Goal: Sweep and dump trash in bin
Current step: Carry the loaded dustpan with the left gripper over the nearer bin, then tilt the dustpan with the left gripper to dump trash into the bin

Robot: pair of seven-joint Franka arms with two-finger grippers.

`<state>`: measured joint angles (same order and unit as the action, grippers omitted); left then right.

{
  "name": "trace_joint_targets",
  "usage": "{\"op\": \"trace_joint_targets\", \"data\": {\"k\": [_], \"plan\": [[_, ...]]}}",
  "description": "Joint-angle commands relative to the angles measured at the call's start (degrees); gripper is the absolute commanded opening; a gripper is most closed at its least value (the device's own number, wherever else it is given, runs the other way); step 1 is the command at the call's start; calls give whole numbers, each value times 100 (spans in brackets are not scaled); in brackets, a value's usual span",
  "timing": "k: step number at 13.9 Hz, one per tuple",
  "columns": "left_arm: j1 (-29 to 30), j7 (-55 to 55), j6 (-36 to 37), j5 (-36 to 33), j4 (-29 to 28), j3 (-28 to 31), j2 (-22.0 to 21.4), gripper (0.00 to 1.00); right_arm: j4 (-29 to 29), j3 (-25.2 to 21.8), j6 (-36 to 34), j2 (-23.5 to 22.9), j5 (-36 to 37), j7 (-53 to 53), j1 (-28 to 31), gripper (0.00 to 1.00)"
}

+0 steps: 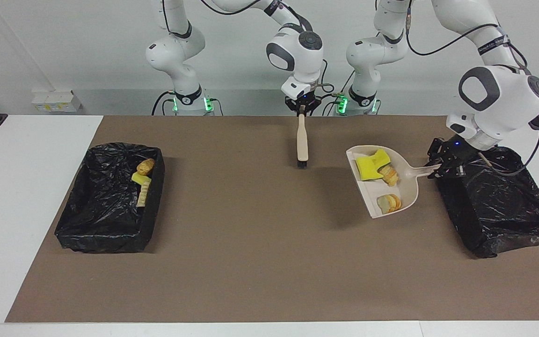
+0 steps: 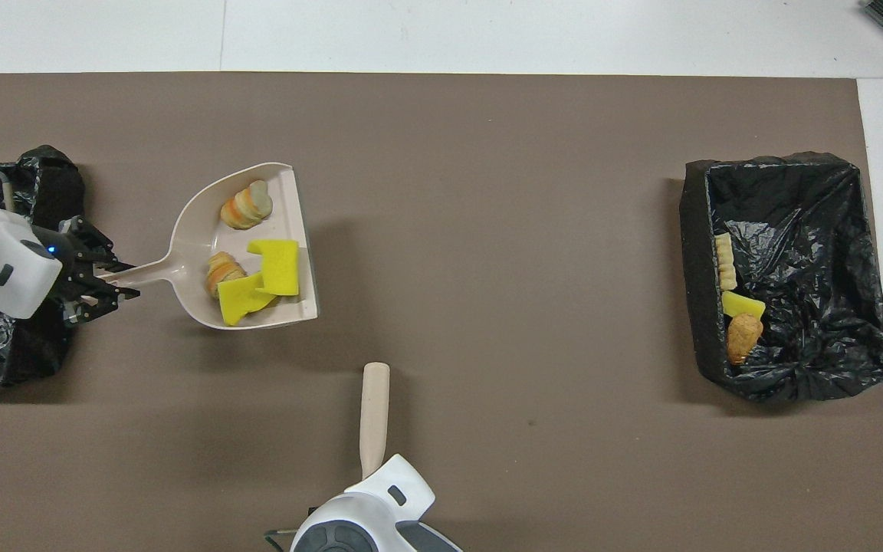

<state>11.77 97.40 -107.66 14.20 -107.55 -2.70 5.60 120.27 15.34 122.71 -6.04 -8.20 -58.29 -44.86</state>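
The left gripper [image 1: 443, 164] was clamped on the handle of a beige dustpan [image 1: 407, 189], carried in the air over the brown mat [image 1: 251, 262] just beside the black-lined bin at the left arm's end of the table [image 1: 501, 264]; the gripper itself hung over that bin's edge. The pan held four pieces of the trash: two bright yellow sponge chunks [image 1: 370, 167] overlapping at the end nearer the robots, a tan pastry lump [image 1: 389, 175] touching them, and a striped tan-orange lump [image 1: 389, 202] apart at the pan's other end. In the overhead view the same four pieces [image 2: 257, 268] lay inside the pan [image 2: 196, 238], with the left gripper [image 2: 100, 276] at the handle's end. The right gripper [image 1: 302, 106] was closed on one end of a beige brush [image 1: 302, 140], which was held roughly level, bristles down, over the mat near the robots' edge of the table; from overhead only its handle [image 2: 373, 418] showed. Three further scraps [image 1: 142, 182], one tan-orange, one yellow, one pale ridged, lay together in the black-lined bin at the right arm's end [image 1: 105, 201], against the wall nearest the table's middle.
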Motion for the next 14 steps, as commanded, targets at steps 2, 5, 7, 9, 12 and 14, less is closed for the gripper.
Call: {"op": "trace_joint_targets", "data": {"k": [2,5,7,9,12,14], "plan": [[702,769,860,-391,1358,-37,679,0,321,-14,279,112,29,168,-32,0],[1124,1341,887,-874,1893,-37,960,0,698,-23,613,226,187,352,-23,0],[1370,1771,887,-1225,2376,-29,1205,0,743,-23,746,191,196,380,-14,3],[1485,2176,704,-1743,2703,-29,1391,0,770,-23,808,156,196,380,-14,10],[1721,2547,97,-2333,2871,-20,1505,0,691,-31,834,77,205,388,30,52],[1784,2512,-166,-2719,3099,-20,1646,0,472,-40,816,-46,205,345,109,61]]}}
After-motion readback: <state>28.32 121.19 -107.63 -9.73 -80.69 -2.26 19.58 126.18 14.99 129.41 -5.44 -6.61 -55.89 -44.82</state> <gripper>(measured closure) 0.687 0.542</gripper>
